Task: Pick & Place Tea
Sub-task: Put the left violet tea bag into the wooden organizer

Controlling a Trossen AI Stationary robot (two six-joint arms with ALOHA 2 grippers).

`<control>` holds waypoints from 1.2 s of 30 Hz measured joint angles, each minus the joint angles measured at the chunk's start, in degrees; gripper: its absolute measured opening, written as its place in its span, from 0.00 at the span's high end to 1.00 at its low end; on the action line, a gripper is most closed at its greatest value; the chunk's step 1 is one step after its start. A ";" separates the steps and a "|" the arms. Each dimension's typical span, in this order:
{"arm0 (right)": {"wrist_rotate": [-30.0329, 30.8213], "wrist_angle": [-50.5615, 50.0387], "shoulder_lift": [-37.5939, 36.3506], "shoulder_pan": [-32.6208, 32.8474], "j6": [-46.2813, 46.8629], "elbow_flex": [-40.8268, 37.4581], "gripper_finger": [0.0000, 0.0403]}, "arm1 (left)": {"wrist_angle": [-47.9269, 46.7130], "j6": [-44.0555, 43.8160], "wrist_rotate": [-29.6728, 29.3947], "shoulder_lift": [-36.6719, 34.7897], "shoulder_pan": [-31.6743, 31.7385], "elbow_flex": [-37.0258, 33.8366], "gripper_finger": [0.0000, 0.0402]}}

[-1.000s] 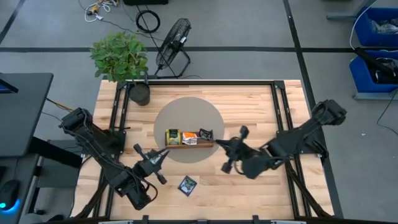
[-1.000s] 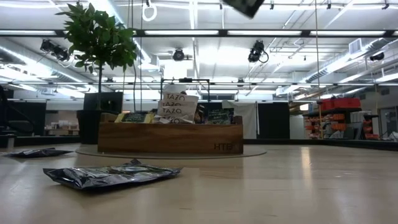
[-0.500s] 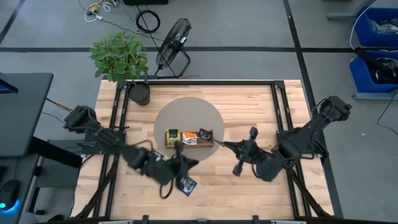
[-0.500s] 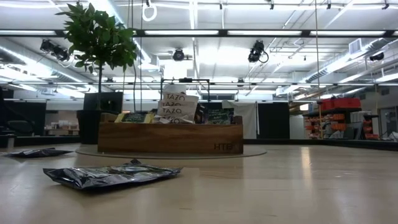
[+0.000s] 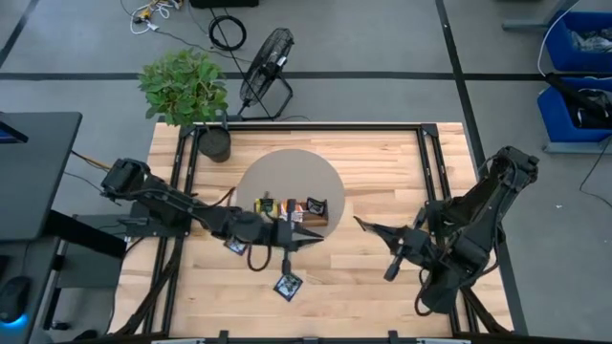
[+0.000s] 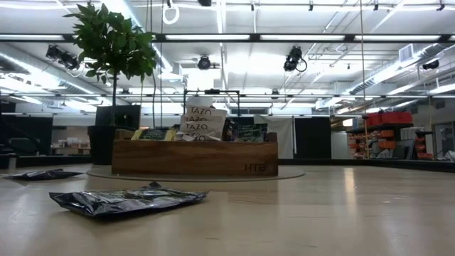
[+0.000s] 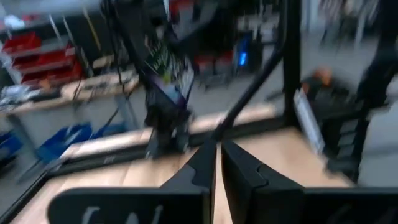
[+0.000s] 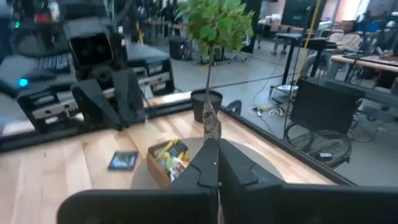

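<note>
Pale wooden counter (image 5: pixel 382 172) carries a brown tray (image 5: pixel 292 212) stuffed with tea sachets (image 5: pixel 314 204); two navy ones lie loose in front of it (image 5: pixel 287 285). Left tool (image 5: pixel 308 240), closed and empty, hangs just before the tray; right tool (image 5: pixel 368 226), closed too, hovers beside it.

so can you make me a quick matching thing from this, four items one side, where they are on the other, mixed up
Things:
1. potted plant
2. wooden tray of tea sachets
3. dark navy sachet
4. left gripper

Places:
A. lying flat on the bare table, near its front edge
B. over the table, just in front of the tray
C. at the table's back left corner
D. on the round mat

Pairs: 1-C, 2-D, 3-A, 4-B
</note>
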 joint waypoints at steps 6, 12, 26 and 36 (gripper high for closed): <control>1.00 4.55 1.26 -1.60 -1.12 0.00 1.00 | 25.71 -6.53 8.78 -0.31 3.54 -10.64 0.93; -10.05 23.22 2.88 -8.15 -19.52 0.00 1.00 | 29.35 -12.83 10.82 -0.37 6.33 -14.08 0.93; -36.53 52.61 4.57 -20.50 -52.80 0.04 1.00 | 32.26 -10.44 9.89 -14.77 3.01 -24.76 0.93; -53.87 70.55 8.26 -29.91 -61.57 0.04 1.00 | 33.79 -11.79 12.03 -19.70 2.64 -26.97 0.92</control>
